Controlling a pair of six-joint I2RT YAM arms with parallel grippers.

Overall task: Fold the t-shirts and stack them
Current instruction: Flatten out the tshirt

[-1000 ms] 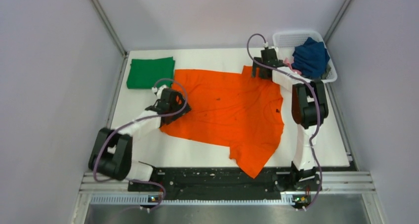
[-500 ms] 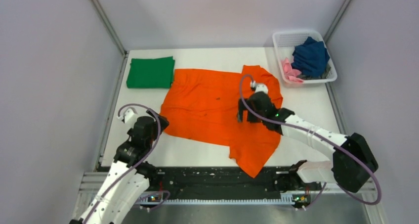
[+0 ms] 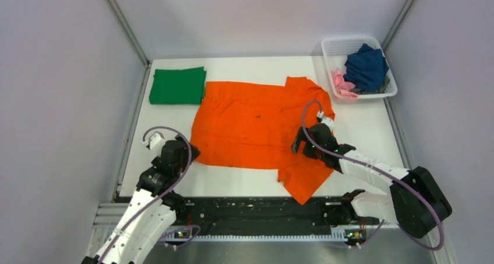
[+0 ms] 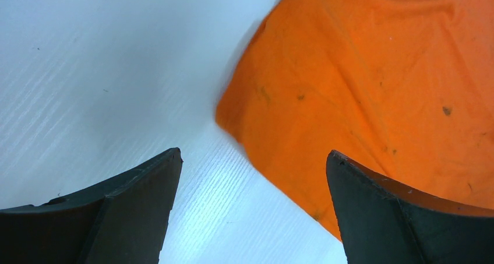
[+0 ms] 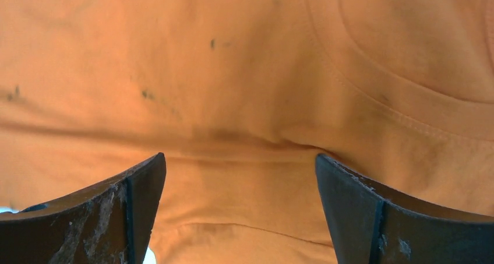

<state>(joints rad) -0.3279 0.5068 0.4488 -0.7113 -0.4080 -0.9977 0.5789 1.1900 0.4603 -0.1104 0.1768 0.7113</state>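
Note:
The bright orange t-shirt [image 3: 256,124] lies spread flat across the middle of the white table. It fills the right wrist view [image 5: 244,71], and its near-left corner shows in the left wrist view [image 4: 373,83]. A dark green t-shirt [image 3: 177,84] lies folded at the far left. A navy t-shirt [image 3: 366,66] and a pink one [image 3: 342,82] sit in the white basket [image 3: 391,89]. My left gripper [image 3: 187,150] is open and empty at the orange shirt's near-left corner [image 4: 253,156]. My right gripper [image 3: 304,144] is open and empty, low over the shirt's near-right part [image 5: 240,159].
The white basket stands at the far right corner. Metal frame posts and grey walls close in the table on three sides. The black rail [image 3: 256,208] with the arm bases runs along the near edge.
The right arm swung from the far right edge of the shirt near the basket towards the near-right part. The left arm drew back from the shirt's left side to its near-left corner.

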